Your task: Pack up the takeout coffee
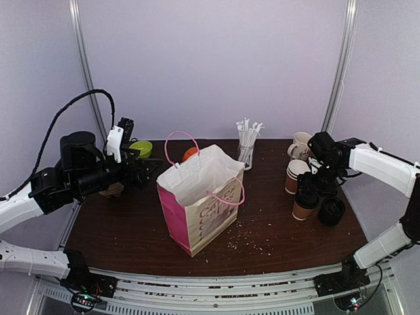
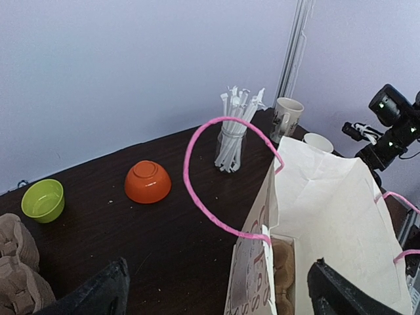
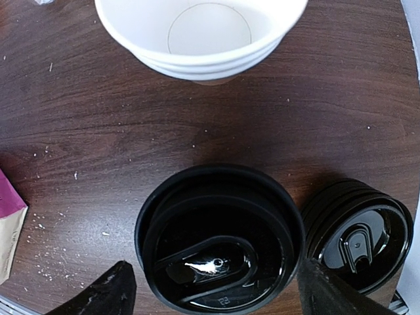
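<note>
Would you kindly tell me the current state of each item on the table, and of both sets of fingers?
takeout coffee, upright, lid on
paper bag, upright, mouth open
stacked paper cups, upright, top one empty
orange bowl, upside down
green bowl, upright, empty
mug, upright
left fingers, open, holding nothing
right fingers, open, one either side of the takeout coffee

Soft, even light — faint glare on black lid (image 3: 220,239).
</note>
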Controlling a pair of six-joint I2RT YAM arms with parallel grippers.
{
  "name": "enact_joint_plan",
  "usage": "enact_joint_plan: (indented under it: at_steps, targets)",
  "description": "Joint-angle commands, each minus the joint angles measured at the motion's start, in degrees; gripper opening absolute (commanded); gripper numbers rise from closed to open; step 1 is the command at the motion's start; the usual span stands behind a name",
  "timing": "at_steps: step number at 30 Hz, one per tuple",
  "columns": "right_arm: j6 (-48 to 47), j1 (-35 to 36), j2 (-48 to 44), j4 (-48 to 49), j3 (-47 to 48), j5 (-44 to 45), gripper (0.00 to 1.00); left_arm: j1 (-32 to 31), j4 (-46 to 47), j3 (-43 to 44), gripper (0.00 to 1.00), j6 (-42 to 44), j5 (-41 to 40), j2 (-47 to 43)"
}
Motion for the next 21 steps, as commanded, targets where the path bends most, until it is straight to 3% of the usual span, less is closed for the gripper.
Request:
enact_joint_plan:
  at_steps: [1,12,21]
  targets:
    - [-0.8,-0.4,0.9,0.3,-0.2,-1.2,0.86,0.3,3.1,-0.4,0.98,-0.2,0.7,0.1]
    - [-1.1,-0.4,1.8,1.0,-1.1,-1.6,0.79,0.3,3.0,-0.4,0.98,-0.4,0.4,0.5]
    - [-1.4,-0.4,2.3,0.9,-1.5,-1.3,0.80,0.3,3.0,-0.5,0.98,-0.3,0.3,0.9]
